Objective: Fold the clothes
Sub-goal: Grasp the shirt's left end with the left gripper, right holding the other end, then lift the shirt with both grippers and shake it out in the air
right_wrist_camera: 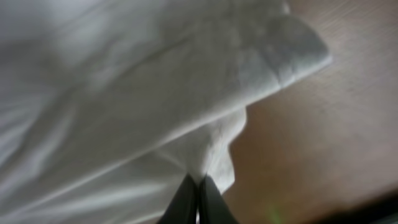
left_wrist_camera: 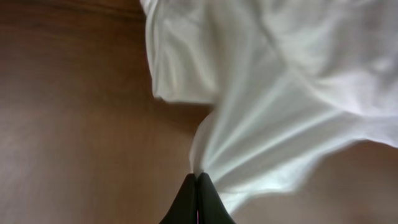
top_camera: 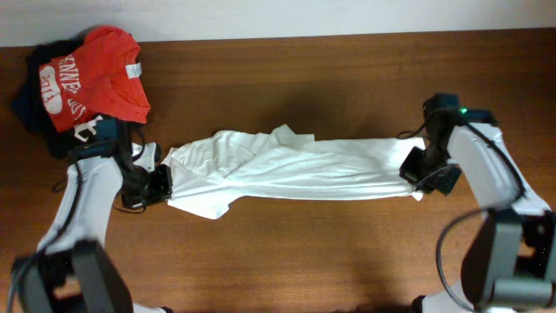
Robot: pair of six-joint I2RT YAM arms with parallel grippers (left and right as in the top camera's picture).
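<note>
The white T-shirt is stretched into a long band across the middle of the wooden table, its print hidden. My left gripper is shut on its left end, and the cloth fans out in taut pleats from the closed fingertips. My right gripper is shut on its right end; the fabric gathers into the closed fingertips, with a hemmed corner hanging beyond.
A red shirt with white lettering lies on dark folded garments at the table's back left corner. Bare brown table runs in front of the shirt. A pale wall edge runs along the back.
</note>
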